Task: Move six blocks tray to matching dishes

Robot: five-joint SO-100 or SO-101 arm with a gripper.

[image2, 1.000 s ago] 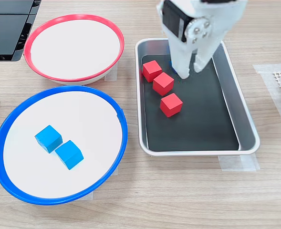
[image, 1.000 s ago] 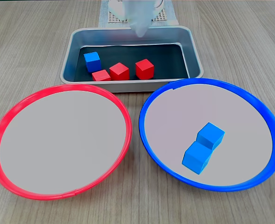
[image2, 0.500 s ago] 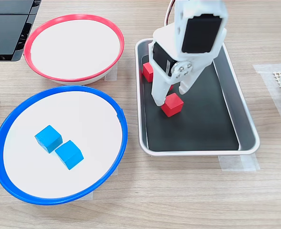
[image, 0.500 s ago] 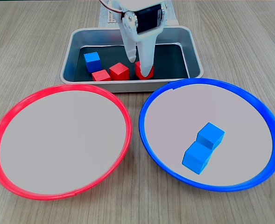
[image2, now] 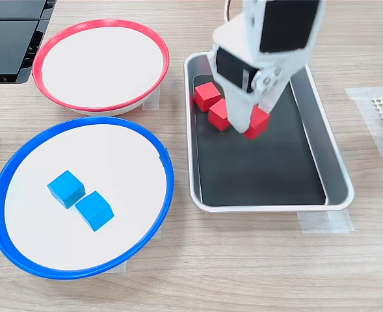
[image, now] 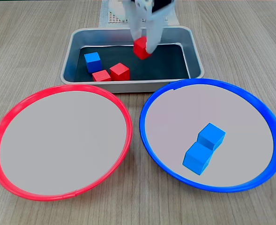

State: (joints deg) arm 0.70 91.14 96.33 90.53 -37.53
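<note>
We see the pincer (image2: 251, 123) clamped on one red block (image: 141, 48), held above the dark floor of the silver tray (image2: 337, 166). Beneath and beside it, in the tray, we count two more red blocks (image: 120, 71) and one blue block (image: 93, 62). Farther out from the pincer, on the pale wood-grain worktop (image: 250, 51), stand two round dishes: the blue-rimmed dish (image2: 9, 168) holds two blue blocks (image2: 66, 188) touching at a corner, and the red-rimmed dish (image2: 45, 45) sits bare. We count six blocks in all.
</note>
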